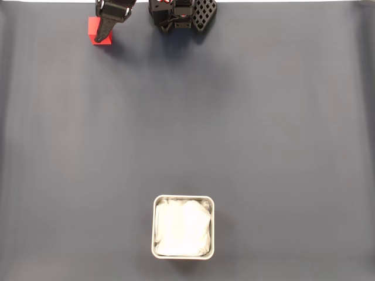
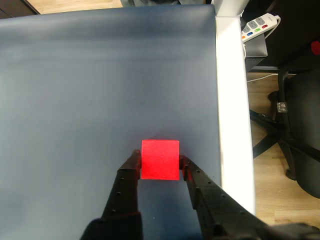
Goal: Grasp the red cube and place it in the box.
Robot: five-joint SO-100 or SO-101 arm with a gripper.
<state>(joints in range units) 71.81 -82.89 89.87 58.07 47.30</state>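
Observation:
The red cube (image 1: pixel 94 29) sits on the dark grey mat at the far top left of the fixed view, partly covered by my black gripper (image 1: pixel 104 36). In the wrist view the red cube (image 2: pixel 160 159) lies between my two black fingers, and both fingertips press against its left and right faces. My gripper (image 2: pixel 159 162) is shut on it, and the cube still looks to be resting on the mat. The box (image 1: pixel 154 228), with a grey rim and white lining, stands at the bottom centre of the fixed view, far from the cube.
The arm's black base (image 1: pixel 181 14) stands at the top edge of the mat. In the wrist view the mat's edge and a white table border (image 2: pixel 232 100) run close beside the cube. Beyond are a power strip (image 2: pixel 260 25) and an office chair (image 2: pixel 300 125).

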